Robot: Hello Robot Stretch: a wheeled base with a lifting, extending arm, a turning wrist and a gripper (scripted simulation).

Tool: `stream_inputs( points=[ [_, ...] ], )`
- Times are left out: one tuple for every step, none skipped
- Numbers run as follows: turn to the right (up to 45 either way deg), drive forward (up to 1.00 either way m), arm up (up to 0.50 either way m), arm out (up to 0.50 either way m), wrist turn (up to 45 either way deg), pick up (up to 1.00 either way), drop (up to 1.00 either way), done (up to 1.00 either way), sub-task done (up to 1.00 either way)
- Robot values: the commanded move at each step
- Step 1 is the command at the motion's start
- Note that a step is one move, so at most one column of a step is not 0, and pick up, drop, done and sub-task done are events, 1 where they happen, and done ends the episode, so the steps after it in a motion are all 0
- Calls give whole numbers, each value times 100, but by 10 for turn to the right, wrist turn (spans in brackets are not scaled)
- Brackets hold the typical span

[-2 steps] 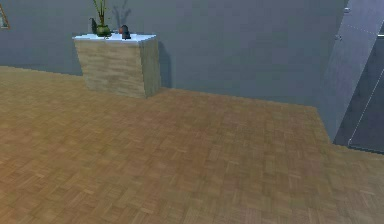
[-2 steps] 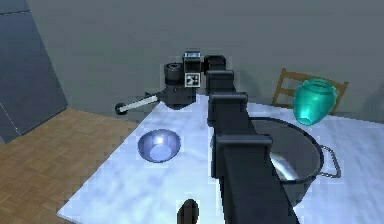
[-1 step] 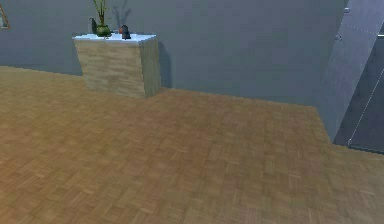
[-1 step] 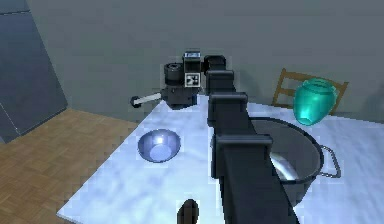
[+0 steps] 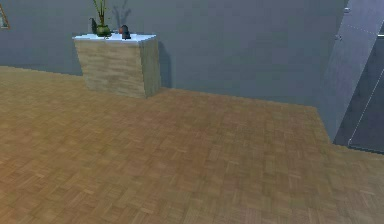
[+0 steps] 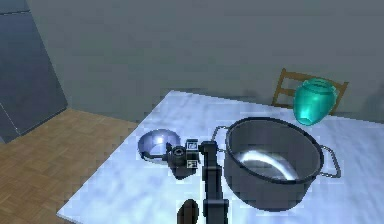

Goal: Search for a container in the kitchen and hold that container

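Forward view, counts: one block-shaped counter (image 5: 118, 65) with a pale top, upper left of the frame. On it stand one potted plant (image 5: 102, 22) and, just to its right, one small dark object (image 5: 126, 34). One grey wall (image 5: 240, 50) runs across the back, over one wood-patterned floor (image 5: 170, 160). One tall grey panel (image 5: 358, 85) stands at the right edge.
Arm side view, counts: one grey cabinet front (image 6: 28, 75) at upper left and one pale table (image 6: 120, 185). Three containers stand on the table, left to right: one small metal bowl (image 6: 155, 146) left of centre, one large dark pot (image 6: 272, 165) with side handles right of centre, one teal vase (image 6: 313, 100) at upper right. One wooden chair (image 6: 290, 82) stands behind the vase.
Hidden or cut off: the plant's top leaves the upper edge. The small dark object is too small to name. The grey panel is cut by the right edge. The table runs off the bottom and right edges. Part of the chair's back is covered by the vase.
Arm: one dark bar (image 6: 212, 190) rising from the bottom edge just right of the middle, over the table, its far end between bowl and pot.
Gripper: the gripper (image 6: 172, 158) points toward the frame's left, at the bowl's right rim. Contact cannot be told.
Jaws: their state cannot be told. The bowl lies on the table at the fingers, so whether anything is held cannot be told.
Task's thing: all three containers rest on the table, the bowl nearest the gripper.
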Motion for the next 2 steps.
stream_inputs(
  points=[
    [0,0,0,0,0,100,0,0,0],
    [0,0,10,0,0,0,0,0,0]
  ],
)
